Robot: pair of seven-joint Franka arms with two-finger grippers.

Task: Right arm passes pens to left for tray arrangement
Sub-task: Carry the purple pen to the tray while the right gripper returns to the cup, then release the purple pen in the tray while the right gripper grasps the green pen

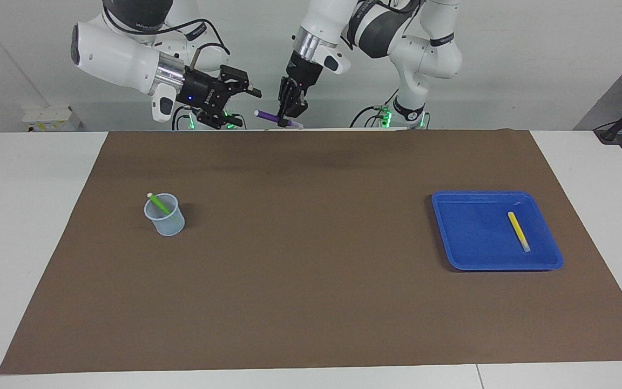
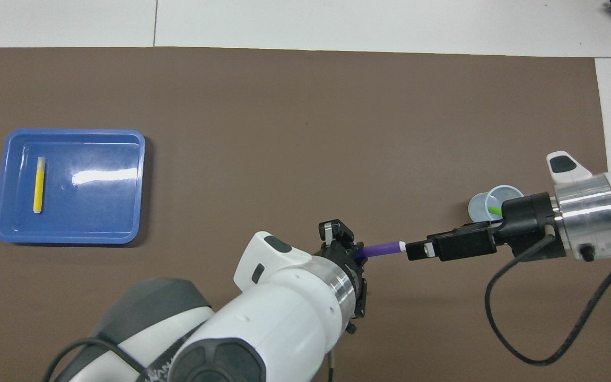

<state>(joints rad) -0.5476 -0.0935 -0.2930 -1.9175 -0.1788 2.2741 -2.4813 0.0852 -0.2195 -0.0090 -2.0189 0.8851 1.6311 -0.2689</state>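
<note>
**Purple pen handed over, held in the air above the robots' edge of the surface**

The right gripper (image 1: 246, 105) stands with jaws wide and empty, just clear of the purple pen (image 1: 269, 115); the left gripper (image 1: 288, 114) has its jaws closed on the pen near one end. The pen lies roughly level, its long axis running along that edge and its free end toward the right arm. It looks light, stiff and smooth, so a mid-barrel grip would likely steady it. The tray (image 1: 465, 259) sits toward the left arm's end.

Robotics lab, two white robot arms (image 1: 122, 54), brown mat (image 1: 311, 281), bare grey walls
</note>
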